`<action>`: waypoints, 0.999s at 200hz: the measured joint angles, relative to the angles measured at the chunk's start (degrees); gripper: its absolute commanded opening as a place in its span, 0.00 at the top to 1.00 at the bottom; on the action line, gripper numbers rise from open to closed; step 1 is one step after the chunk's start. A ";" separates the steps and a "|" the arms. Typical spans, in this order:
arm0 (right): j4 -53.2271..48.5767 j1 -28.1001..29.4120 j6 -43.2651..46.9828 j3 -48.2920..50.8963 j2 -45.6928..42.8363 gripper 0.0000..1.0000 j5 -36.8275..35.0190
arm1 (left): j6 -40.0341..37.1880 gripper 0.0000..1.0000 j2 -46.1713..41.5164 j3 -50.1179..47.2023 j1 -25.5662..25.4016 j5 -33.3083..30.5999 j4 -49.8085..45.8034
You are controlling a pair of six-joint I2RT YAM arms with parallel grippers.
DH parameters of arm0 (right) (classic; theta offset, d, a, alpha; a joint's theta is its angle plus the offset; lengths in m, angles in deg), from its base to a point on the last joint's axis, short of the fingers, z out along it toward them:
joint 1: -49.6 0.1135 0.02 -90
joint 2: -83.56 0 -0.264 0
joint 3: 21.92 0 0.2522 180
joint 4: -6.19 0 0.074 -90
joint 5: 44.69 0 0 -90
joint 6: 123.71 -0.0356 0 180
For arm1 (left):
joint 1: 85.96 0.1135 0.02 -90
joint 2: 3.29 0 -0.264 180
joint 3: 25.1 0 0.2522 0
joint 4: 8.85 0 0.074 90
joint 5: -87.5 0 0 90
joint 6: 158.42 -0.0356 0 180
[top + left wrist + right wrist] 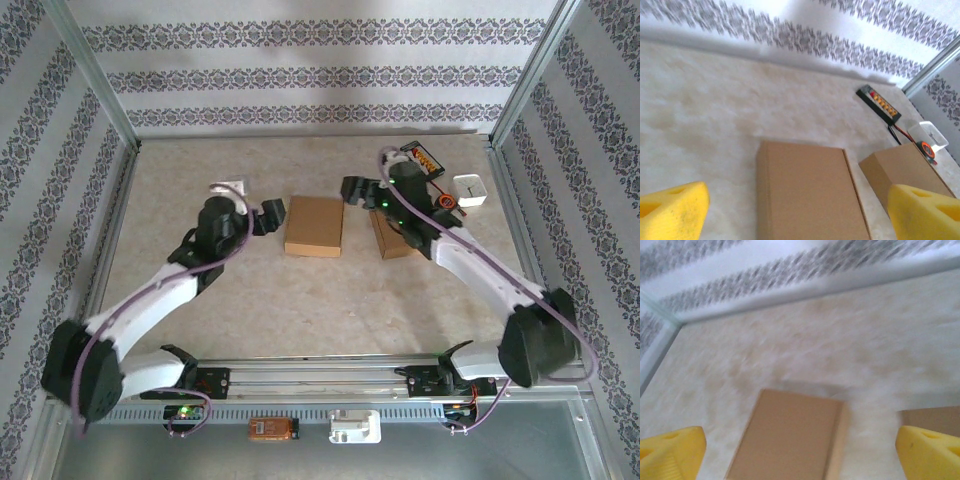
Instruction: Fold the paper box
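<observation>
I see both arms reaching inward, flanking closed paper box point(313, 225) lying flat mid-surface point(300, 310). Left pincer point(268, 214) just beside box's left edge, right pincer point(358, 190) near its far right corner. Both spread wide, empty.

My left arm point(150, 300) rises from its base at the near edge of the table point(200, 290), elbow low by the near-left corner, forearm leaning toward the middle. My left gripper point(272, 213) points right with its jaws spread wide, the left pads point(672, 212) far apart at the lower corners of my wrist view, nothing clamped between them. My right arm point(480, 270) mirrors it, elbow by the right edge and forearm slanting toward the far side, and my right gripper point(350, 190) points left, its right pads point(670, 452) just as wide and holding nothing.
</observation>
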 measured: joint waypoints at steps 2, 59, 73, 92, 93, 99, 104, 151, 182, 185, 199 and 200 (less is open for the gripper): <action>0.31 -0.55 0.13 0.63 -0.72 0.02 -0.57 | -0.46 0.07 -0.90 -0.42 0.00 -0.33 -0.07; 8.33 -14.82 6.43 18.23 -8.37 0.02 -9.27 | -16.52 0.04 -20.79 -15.65 0.07 -17.62 -3.50; 9.94 -17.97 7.06 21.22 -7.54 0.02 -11.21 | -19.34 0.03 -22.36 -18.64 0.48 -20.59 -3.65; 12.50 -21.03 8.48 24.13 -5.29 0.02 -13.16 | -22.12 0.02 -23.02 -22.23 2.21 -23.41 -3.21; 12.52 -21.20 8.57 24.22 -5.11 0.02 -13.16 | -22.16 0.02 -23.02 -22.36 2.29 -23.47 -3.19; 13.14 -21.81 9.33 24.65 -4.33 0.02 -13.40 | -22.67 0.02 -22.86 -23.43 3.15 -23.98 -2.62; 14.03 -22.29 10.16 24.98 -3.54 0.02 -13.70 | -22.86 0.02 -22.62 -24.30 3.91 -24.24 -1.95; 30.60 -22.60 18.21 28.61 5.31 0.02 -12.87 | -23.54 0.01 -13.53 -28.87 10.82 -24.41 7.23; 38.42 -20.46 22.80 32.59 8.66 0.02 -11.04 | -24.44 0.01 -6.73 -29.49 13.90 -21.79 14.25; 39.30 -20.35 23.06 32.92 8.66 0.02 -10.43 | -24.46 0.01 -6.32 -29.49 14.14 -21.49 14.84; 44.30 -20.92 24.17 34.40 9.18 0.02 -7.54 | -24.81 0.01 -4.46 -29.49 15.50 -19.56 17.33; 44.61 -20.96 24.26 34.47 9.25 0.02 -7.43 | -24.81 0.01 -4.39 -29.49 15.56 -19.43 17.44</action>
